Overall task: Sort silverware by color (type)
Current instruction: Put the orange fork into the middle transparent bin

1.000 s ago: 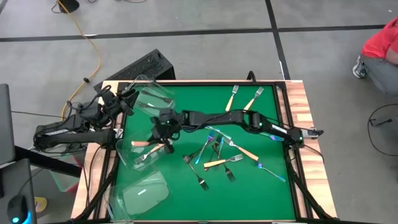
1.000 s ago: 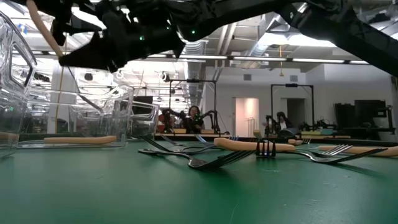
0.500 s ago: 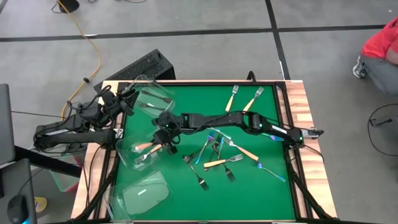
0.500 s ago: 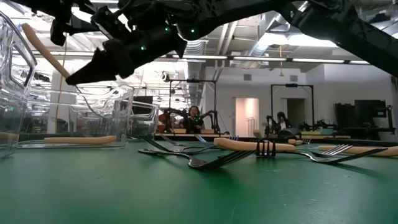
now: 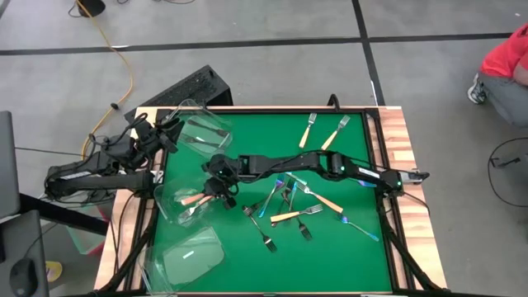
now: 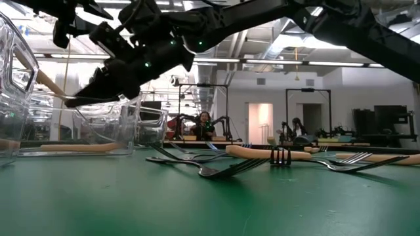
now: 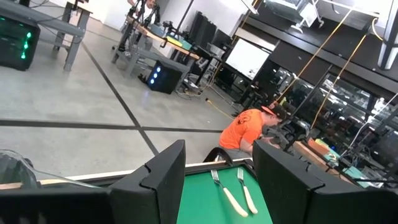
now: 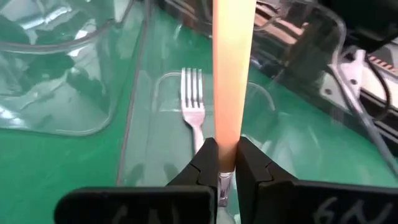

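Fingers of the right gripper point(image 8: 222, 163) pinch a cream-handled fork point(image 8: 233, 68) above the middle clear tub point(image 5: 169, 202), at the table's nine o'clock side, where another fork point(image 8: 194, 102) lies. Loose forks point(image 5: 289, 206) scatter across the green mat point(image 5: 346, 256) near centre. The left gripper point(image 7: 217, 180) waits at ten o'clock, fingers apart.

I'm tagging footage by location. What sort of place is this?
Probably a robotics lab or workshop: bare grey concrete floor with a yellow cable, other dark robot arm rigs on benches behind, and computer monitors.
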